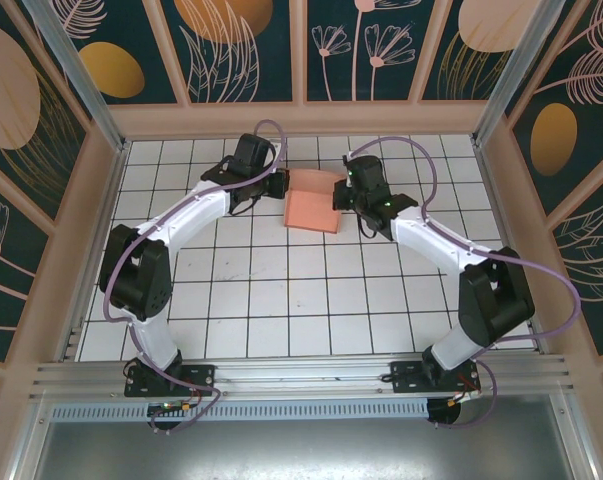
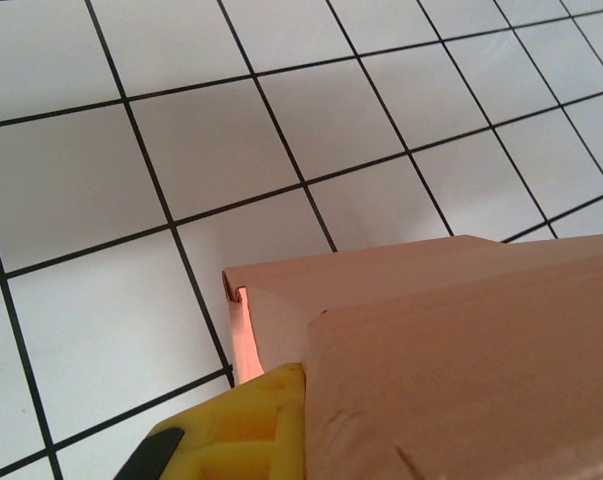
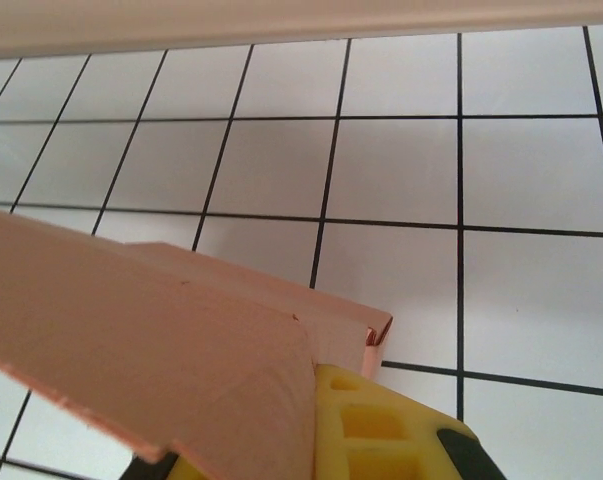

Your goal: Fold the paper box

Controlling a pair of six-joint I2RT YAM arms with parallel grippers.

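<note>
Salmon-pink paper box [image 1: 313, 205]: partly folded, walls up
Left end effector [image 1: 278, 188]: clamps box's left wall
Right end effector [image 1: 341, 196]: clamps box's right wall
Remaining: probably closing flaps

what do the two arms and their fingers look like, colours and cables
Both the left arm and right arm have white curved links between bulky black joint housings. A lilac cable loops loosely along each arm. In the wrist views the left finger pad and right finger pad are bright yellow with recessed pockets and black trim.
</note>
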